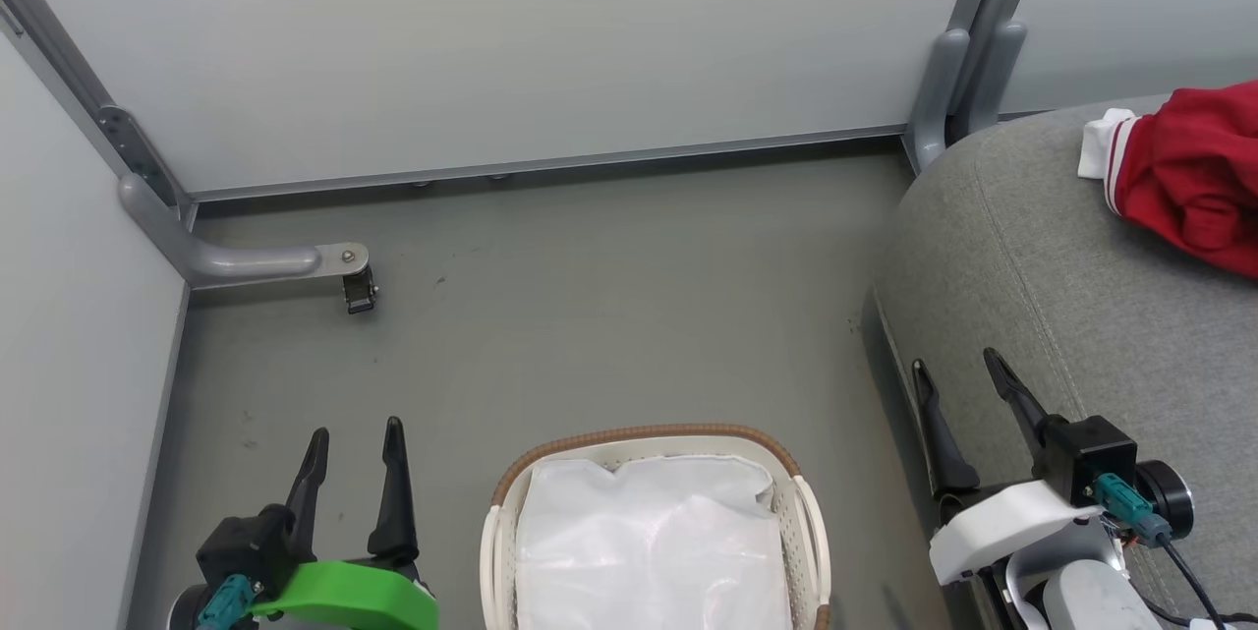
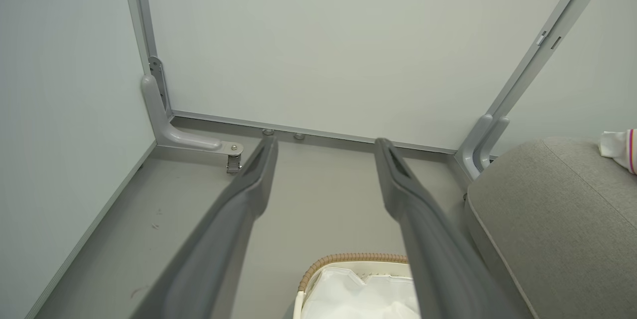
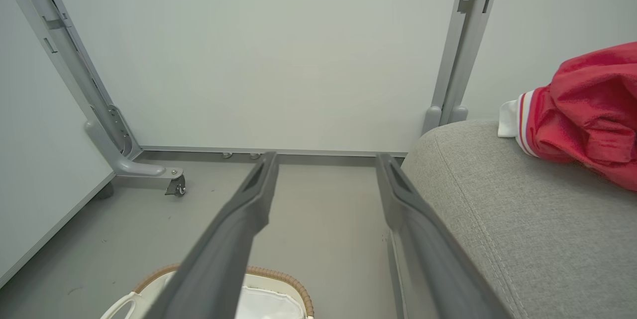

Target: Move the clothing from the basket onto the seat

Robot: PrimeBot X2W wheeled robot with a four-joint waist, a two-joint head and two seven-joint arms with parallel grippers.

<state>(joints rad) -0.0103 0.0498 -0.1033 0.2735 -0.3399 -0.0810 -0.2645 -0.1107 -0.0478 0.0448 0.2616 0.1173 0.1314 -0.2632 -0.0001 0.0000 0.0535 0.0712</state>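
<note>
Clothing (image 1: 1194,173) on seat (image 1: 1022,266), cuff (image 1: 1101,143) pointing left

Pale wall panels (image 1: 491,40) around a smooth grey floor (image 1: 590,296)
A curved grey metal foot (image 1: 256,261) on the left has a small dark wheel (image 1: 360,294) under its end.

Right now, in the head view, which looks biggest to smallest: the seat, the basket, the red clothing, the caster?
1. seat
2. basket
3. red clothing
4. caster
The picture's edge cuts the first three, so only their visible parts are ranked.
</note>
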